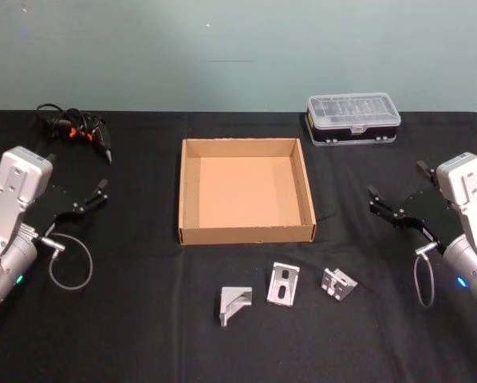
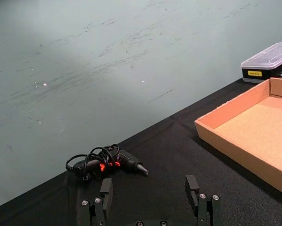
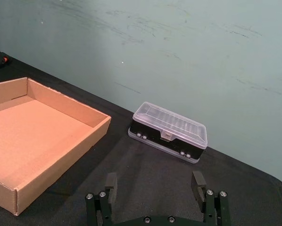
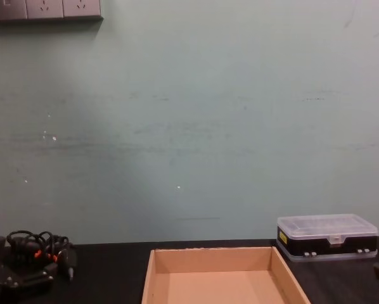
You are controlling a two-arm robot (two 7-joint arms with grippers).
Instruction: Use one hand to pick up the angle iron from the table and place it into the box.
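Observation:
Three silver angle irons lie on the black table [image 1: 143, 327] in front of the box: a left one [image 1: 235, 305], a middle one [image 1: 283, 284] and a right one [image 1: 338, 283]. The tan cardboard box [image 1: 246, 234] sits empty at the table's centre, and it shows too in the wrist views [image 2: 235, 153] [image 3: 65, 160] and the chest view [image 4: 211, 259]. My left gripper [image 1: 77, 174] [image 2: 149, 186] hovers open left of the box. Open as well, my right gripper [image 1: 398, 185] [image 3: 154, 181] hovers to the box's right. Neither holds anything, and both are well away from the angle irons.
A clear-lidded plastic case [image 1: 352, 118] [image 3: 169, 132] [image 4: 326, 235] stands at the back right. A black tool with a coiled cable and orange marks [image 1: 75, 128] [image 2: 108, 162] [image 4: 37, 250] lies at the back left. A teal wall runs behind the table.

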